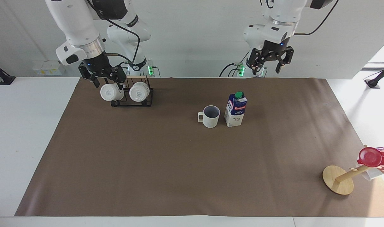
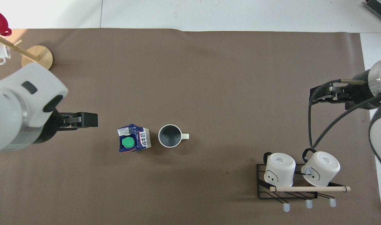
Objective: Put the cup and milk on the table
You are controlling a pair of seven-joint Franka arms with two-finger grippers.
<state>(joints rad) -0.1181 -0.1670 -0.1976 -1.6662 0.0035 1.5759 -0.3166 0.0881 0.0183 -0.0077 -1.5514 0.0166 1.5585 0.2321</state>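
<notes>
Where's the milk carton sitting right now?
The milk stands upright on the brown mat of the table, near mid-table, right beside the cup on the side toward the left arm's end; no gripper touches it.

Two cameras here, both mounted pretty high and far back. The facing one sits across the table from the robots and looks back at them, tilted down, so the arm bases and the wall fill the top of its picture. The overhead one hangs above the robots' own end and looks steeply down and forward, so the arms poke in from the left and right edges. They're half a turn apart, so everything flips between them. Both catch nearly the whole brown mat, with the milk and cup mid-frame, the mug rack and the wooden stand.
</notes>
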